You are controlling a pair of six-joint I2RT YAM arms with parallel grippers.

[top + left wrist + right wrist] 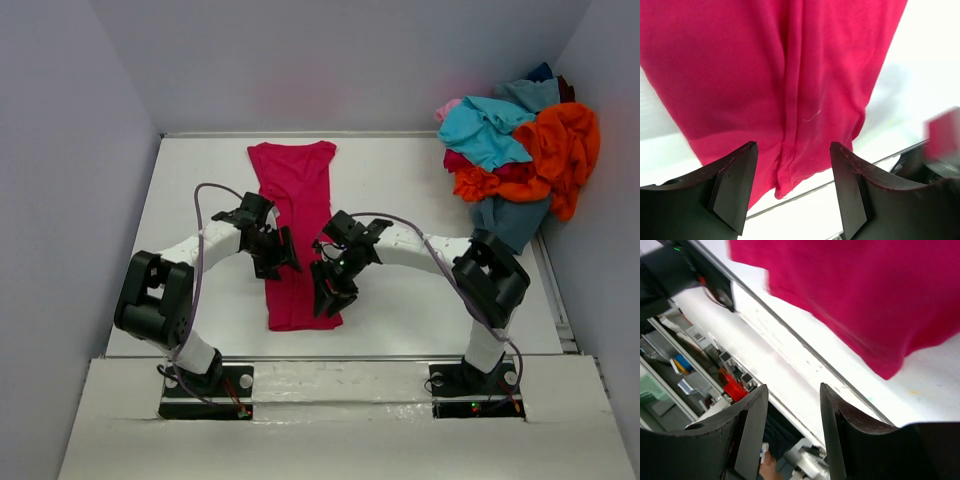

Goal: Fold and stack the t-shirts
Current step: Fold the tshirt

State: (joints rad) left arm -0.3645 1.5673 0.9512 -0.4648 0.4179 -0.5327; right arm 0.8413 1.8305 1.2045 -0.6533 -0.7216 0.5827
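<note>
Cloth first, from the overhead camera: a crimson shirt (297, 215) lies flat on the worktop (200, 200), folded into a long narrow strip that runs from near the far edge towards the near edge, about midway between the sides. The left fingers (283, 262) hover over its left border and the right fingers (328, 298) over its right border, closer to the hem. A loose heap of shirts (520, 150), orange, turquoise, pink and dark blue, sits in the far right corner. No bin or basket shows; the heap simply rests on the worktop.

From the left wrist, the left fingers (735, 190) are spread with nothing between them, above the crimson shirt (740, 75), where a soft ridge runs lengthwise to the hem.

From the right wrist, the right fingers (752, 430) are likewise spread and empty, with the shirt's near corner (880, 295) beyond them.

The fabric looks light, limp and likely to sag or unfold, so I would pinch both hem corners through all layers and lift evenly.
</note>
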